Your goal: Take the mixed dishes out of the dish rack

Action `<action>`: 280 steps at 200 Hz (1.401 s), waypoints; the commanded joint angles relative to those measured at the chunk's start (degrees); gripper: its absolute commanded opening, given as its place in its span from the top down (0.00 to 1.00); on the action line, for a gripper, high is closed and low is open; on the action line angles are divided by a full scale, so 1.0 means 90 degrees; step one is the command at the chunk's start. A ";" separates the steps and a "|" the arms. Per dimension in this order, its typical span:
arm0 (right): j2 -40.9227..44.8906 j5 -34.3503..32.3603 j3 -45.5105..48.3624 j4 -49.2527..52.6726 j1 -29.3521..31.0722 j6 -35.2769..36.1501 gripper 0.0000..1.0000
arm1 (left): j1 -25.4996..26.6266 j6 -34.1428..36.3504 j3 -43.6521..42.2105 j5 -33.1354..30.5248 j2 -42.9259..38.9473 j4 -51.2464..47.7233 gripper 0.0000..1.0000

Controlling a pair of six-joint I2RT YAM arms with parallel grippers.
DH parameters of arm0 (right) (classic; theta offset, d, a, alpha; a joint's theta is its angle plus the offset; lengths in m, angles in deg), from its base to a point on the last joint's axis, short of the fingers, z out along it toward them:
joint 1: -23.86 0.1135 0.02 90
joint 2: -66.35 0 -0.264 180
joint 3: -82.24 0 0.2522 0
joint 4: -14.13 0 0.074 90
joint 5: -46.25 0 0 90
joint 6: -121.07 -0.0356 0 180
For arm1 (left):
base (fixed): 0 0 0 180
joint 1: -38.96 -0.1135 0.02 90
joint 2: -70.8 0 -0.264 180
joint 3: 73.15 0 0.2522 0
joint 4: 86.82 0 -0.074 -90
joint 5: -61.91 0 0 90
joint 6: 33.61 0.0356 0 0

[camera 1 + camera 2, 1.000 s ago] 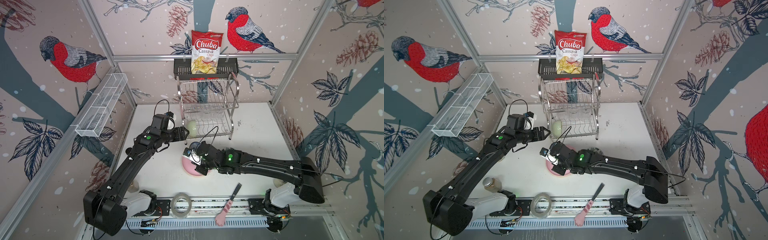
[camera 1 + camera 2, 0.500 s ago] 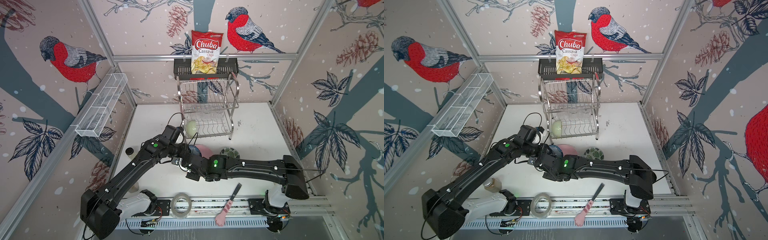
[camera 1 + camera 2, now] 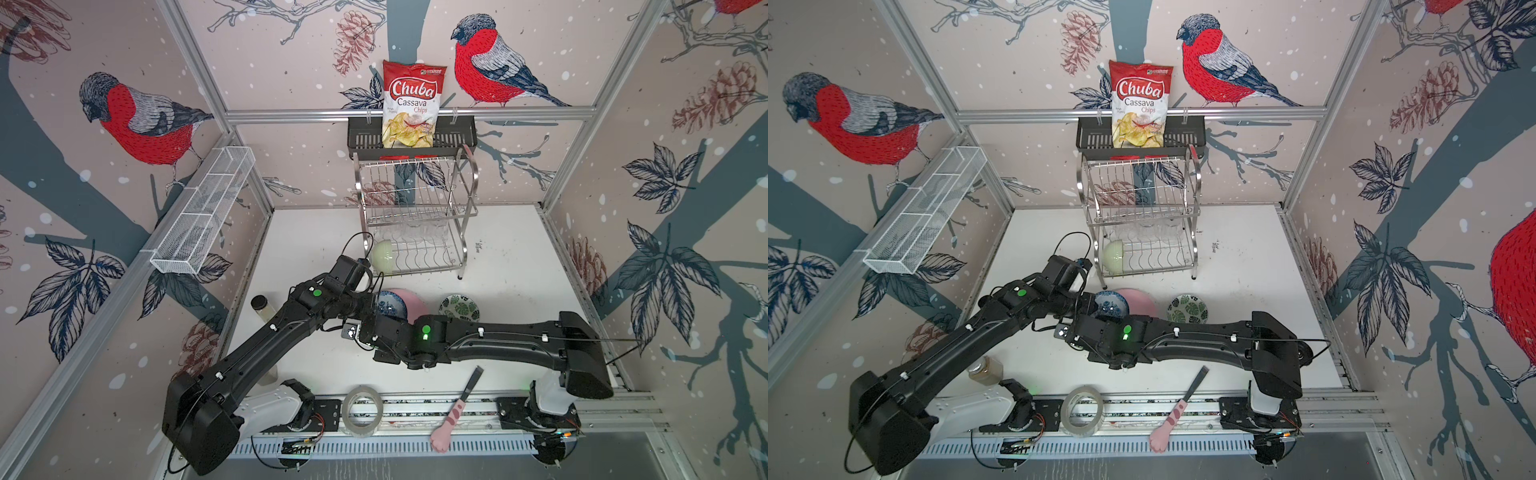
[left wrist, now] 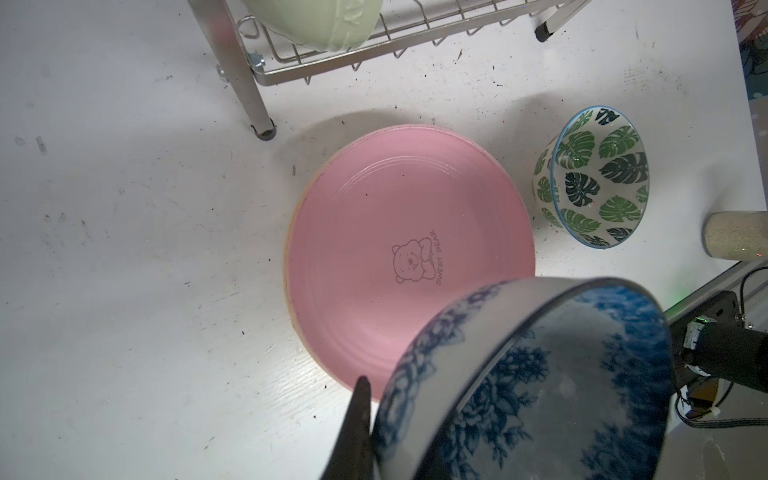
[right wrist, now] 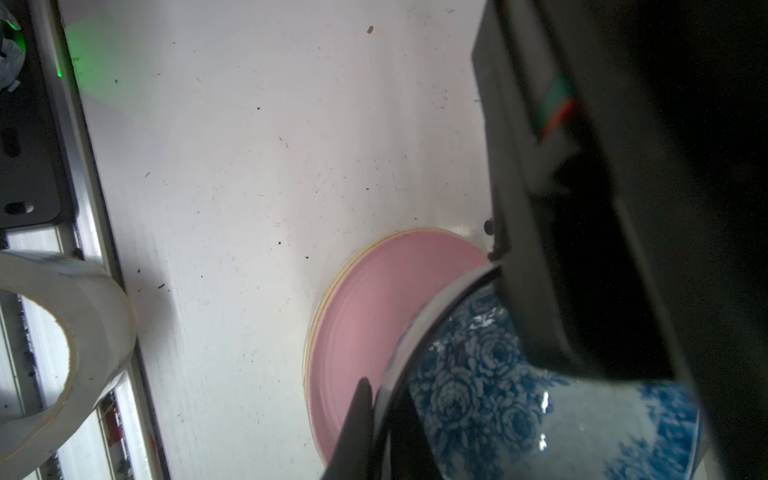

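Note:
The blue-patterned bowl [image 3: 390, 305] [image 3: 1111, 305] hangs tilted over the pink plate [image 3: 413, 305] [image 4: 395, 249], which lies on the table. My left gripper [image 4: 386, 415] is shut on the bowl's rim [image 4: 540, 395], one finger [image 4: 359, 415] outside it. My right gripper [image 5: 382, 415] straddles the same rim [image 5: 498, 395]; its grip is unclear. The green-leaf-print bowl [image 3: 459, 307] [image 4: 598, 178] stands beside the plate. On the lower tier of the dish rack [image 3: 415, 216] [image 3: 1142, 208] sit a pale green bowl [image 3: 384, 257] [image 3: 1115, 257] and clear glasses [image 3: 419, 230].
A lidded jar [image 3: 259, 305] [image 3: 986, 370] stands at the table's left edge. A tape roll [image 3: 361, 409] and a pink-handled spatula [image 3: 457, 407] lie on the front rail. A black basket with a chips bag [image 3: 409, 137] hangs above the rack; a white mesh tray [image 3: 203, 212] hangs on the left wall.
My left gripper came from beside the rack to the blue-patterned bowl and shut on its rim. The right arm shifted a little left, the bowl still above the pink plate.

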 commanded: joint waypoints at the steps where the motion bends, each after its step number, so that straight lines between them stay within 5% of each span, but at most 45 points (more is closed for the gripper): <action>1: 0.0039 -0.0082 0.0048 -0.0714 -0.0090 -0.0507 0.63 | 0.0004 -0.0283 0.0011 0.0454 -0.0075 0.0469 1.00; 43: 0.0760 0.1821 0.0528 -0.1291 -0.0312 -0.0763 0.57 | 0.0002 -0.0192 0.0126 0.0293 -0.0013 0.0585 1.00; 74: 0.1956 0.3167 0.1378 -0.2096 -0.1199 -0.1257 0.57 | 0.0002 -0.0144 0.0129 0.0015 0.0035 0.0581 1.00; 136: 0.2637 0.2904 0.2218 -0.2401 -0.2652 -0.2252 0.57 | 0.0002 -0.0076 0.0023 -0.0234 0.0109 0.0641 1.00; 195: 0.1017 0.2621 0.0915 -0.1287 -0.2608 -0.2365 0.61 | 0.0002 0.0030 0.0038 -0.0410 0.0099 0.0647 1.00; 280: 0.0069 0.2125 0.0333 -0.0936 -0.2220 -0.2302 1.00 | 0.0002 0.0217 -0.0103 -0.0638 0.0114 0.0715 1.00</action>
